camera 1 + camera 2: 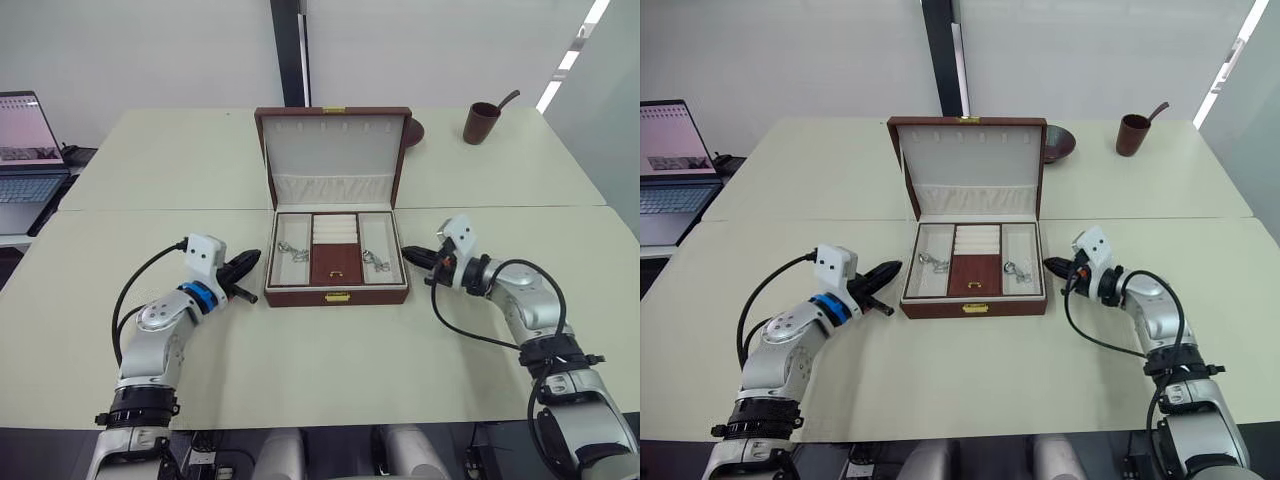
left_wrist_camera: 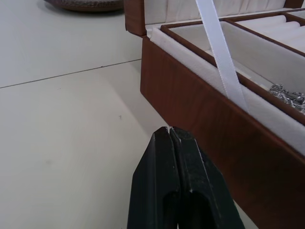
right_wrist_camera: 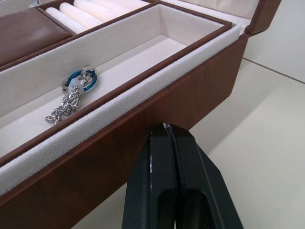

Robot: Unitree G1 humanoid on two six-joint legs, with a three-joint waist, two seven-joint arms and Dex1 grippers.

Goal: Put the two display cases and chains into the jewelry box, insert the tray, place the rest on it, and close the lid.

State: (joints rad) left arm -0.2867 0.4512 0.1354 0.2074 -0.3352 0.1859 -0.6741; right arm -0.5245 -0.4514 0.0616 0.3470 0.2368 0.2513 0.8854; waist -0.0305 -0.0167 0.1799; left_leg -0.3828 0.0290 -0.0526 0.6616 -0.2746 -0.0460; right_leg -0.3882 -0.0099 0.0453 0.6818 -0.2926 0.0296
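- Sitting open in the middle of the desk (image 1: 330, 370), the jewelry box (image 1: 336, 296) has the tray (image 1: 335, 263) seated inside it and the lid (image 1: 334, 150) standing upright behind.
- A silvery chain piece (image 1: 293, 251) lies in the tray's left compartment and another (image 1: 377, 262) in its right one, the right one on a small blue ring; the display cases cannot be made out.
- Both claws are pressed fully together and carry nothing: the left claw (image 1: 244, 267) hangs just beside the box's left wall, the right claw (image 1: 417, 257) just beside its right wall.
- Only closing the lid seems left, to my eye. Risks from here:
- A white ribbon stay (image 2: 220, 52) runs from lid to box; it could fold outward and get pinched in the seam.
- Pushing the lid from one side only may skid or twist the box on the smooth desk.
- A claw tip dragged over the rim could snag the lining or flick a chain out.
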